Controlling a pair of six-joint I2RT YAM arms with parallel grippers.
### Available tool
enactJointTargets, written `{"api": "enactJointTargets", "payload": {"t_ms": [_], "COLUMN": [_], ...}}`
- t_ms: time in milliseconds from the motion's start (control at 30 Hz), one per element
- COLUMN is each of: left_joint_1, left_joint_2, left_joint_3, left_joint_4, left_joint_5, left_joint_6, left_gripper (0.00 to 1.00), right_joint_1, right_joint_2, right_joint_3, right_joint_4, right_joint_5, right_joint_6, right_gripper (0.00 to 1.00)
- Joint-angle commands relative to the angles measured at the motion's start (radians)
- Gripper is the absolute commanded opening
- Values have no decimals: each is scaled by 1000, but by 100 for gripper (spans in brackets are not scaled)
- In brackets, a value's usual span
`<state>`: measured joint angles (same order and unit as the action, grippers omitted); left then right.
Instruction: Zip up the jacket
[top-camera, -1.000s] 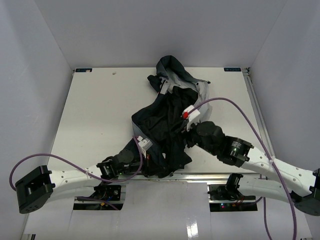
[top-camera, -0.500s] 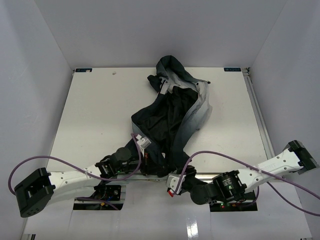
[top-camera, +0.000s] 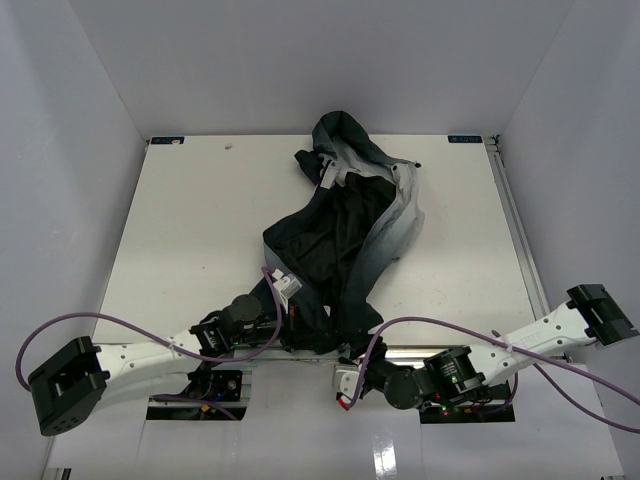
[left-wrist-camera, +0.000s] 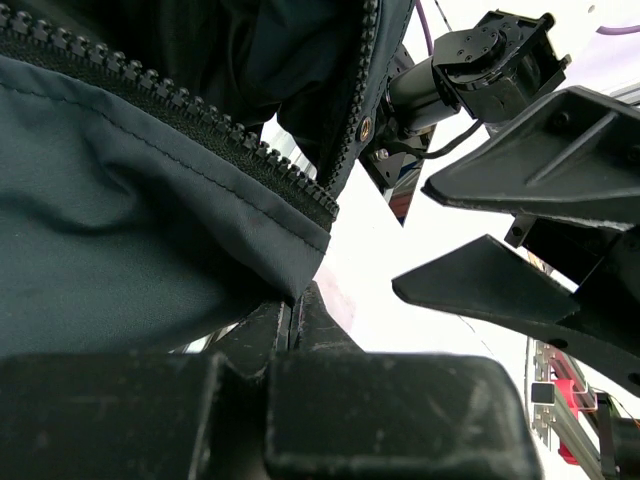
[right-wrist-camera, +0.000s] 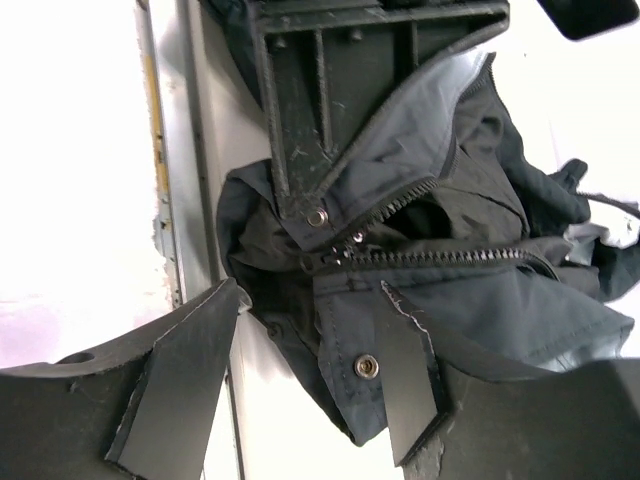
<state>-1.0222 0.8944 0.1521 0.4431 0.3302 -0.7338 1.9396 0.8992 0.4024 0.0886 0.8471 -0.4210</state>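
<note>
The jacket (top-camera: 345, 230) lies crumpled in the middle of the table, dark with light grey panels and its front open. My left gripper (top-camera: 290, 325) is at the near hem; in the left wrist view its jaws (left-wrist-camera: 297, 292) are shut on a corner of hem fabric just below the zipper teeth (left-wrist-camera: 200, 110). My right gripper (top-camera: 350, 362) sits at the table's near edge. In the right wrist view it (right-wrist-camera: 310, 290) is open, with the other hem corner and its snap button (right-wrist-camera: 366, 366) between the fingers, untouched. The zipper (right-wrist-camera: 440, 257) runs just beyond.
A metal rail (top-camera: 440, 352) runs along the table's near edge, with the hem hanging over it. Purple cables (top-camera: 450, 325) loop from both arms. White walls close the table (top-camera: 190, 230) on three sides.
My right arm has pulled back from over the jacket's middle to the near table edge, its gripper now facing the hem. The left gripper has stayed on the hem.
</note>
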Motion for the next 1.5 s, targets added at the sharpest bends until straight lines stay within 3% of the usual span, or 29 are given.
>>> {"api": "enactJointTargets", "payload": {"t_ms": [0,1000,1467], "left_joint_1": [7,7,7], "left_joint_2": [12,23,8], "left_joint_3": [-16,-36,-36], "left_joint_4": [39,108,103], "left_joint_5": [28,66,82], "left_joint_6": [-1,-27,-33], "left_gripper": [0,0,0], "right_joint_1": [6,6,-1], "right_joint_2": [30,240,266], "right_joint_3": [-7,-55,-63], "right_joint_4": [104,385,401], "right_joint_5": [-21,150,150], "right_joint_6": [-50,-284,-294], "right_gripper": [65,61,55]}}
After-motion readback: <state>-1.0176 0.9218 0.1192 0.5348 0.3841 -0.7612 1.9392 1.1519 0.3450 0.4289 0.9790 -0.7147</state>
